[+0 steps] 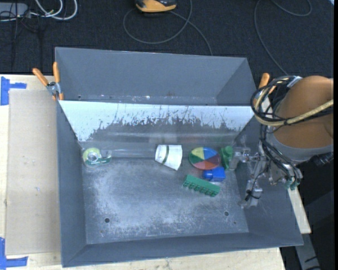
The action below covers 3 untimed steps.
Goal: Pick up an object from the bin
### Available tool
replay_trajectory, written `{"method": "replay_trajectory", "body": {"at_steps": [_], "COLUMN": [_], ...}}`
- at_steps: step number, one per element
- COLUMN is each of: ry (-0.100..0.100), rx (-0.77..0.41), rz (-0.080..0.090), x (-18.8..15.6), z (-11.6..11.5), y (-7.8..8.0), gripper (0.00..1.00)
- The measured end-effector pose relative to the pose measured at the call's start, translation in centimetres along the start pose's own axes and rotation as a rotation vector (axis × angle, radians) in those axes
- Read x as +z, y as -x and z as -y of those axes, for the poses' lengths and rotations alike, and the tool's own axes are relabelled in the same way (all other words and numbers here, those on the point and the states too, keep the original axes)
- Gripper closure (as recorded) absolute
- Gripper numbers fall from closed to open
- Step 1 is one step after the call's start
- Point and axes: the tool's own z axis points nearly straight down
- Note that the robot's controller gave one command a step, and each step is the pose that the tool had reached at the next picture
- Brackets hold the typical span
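My gripper (251, 193) hangs over the right side of the bin, close to the sloping right wall, with no loose thing seen in it. Left of it lies a green ridged block (201, 185), flat on the floor. A small blue piece (214, 174) sits just above that block. A round disc with coloured segments (205, 157) lies behind the blue piece. A small green thing (227, 155) stands at the disc's right edge, nearest the gripper's upper part.
A white cup with a dark band (169, 156) lies on its side mid-bin. A greenish clear roll (93, 157) rests at the far left. The arm with its orange cover and cables leans over the right rim.
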Motion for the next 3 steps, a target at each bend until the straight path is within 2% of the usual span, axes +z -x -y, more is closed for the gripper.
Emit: {"method": "replay_trajectory", "body": {"at_steps": [1, 3], "ry": [-0.001, 0.000], "rx": [-0.003, 0.114], "rz": [0.008, 0.008], "x": [-0.4, 9.7], "z": [0.0, -3.2], "y": [0.2, 2.2], "gripper": [0.00, 0.00]}}
